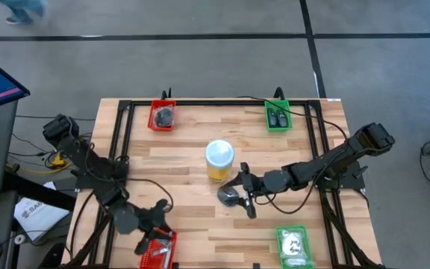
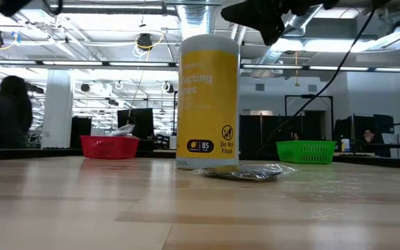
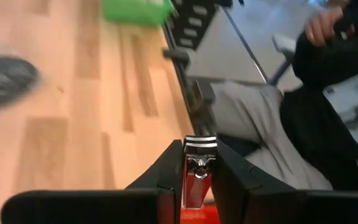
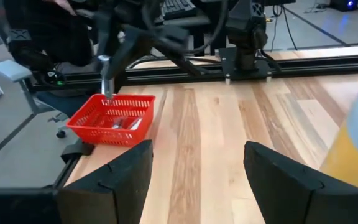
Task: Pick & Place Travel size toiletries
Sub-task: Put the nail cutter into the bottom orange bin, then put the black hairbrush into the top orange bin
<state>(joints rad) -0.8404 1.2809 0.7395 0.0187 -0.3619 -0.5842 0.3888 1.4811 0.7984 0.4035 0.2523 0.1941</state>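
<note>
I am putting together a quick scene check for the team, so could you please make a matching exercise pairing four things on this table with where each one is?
Things:
1. yellow jar
2. silvery clipper
3. dark packet
4. right gripper

Places:
A. held between the left gripper's fingers above the near red tray
B. upright at the table's middle
C. open, over the dark packet
D. flat on the wood beside the yellow jar

Pairs: 1-B, 2-A, 3-D, 4-C

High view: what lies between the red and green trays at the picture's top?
Only bare table wood lies between the red tray and the green tray, seen in the high view; the yellow jar stands off that line.
</note>
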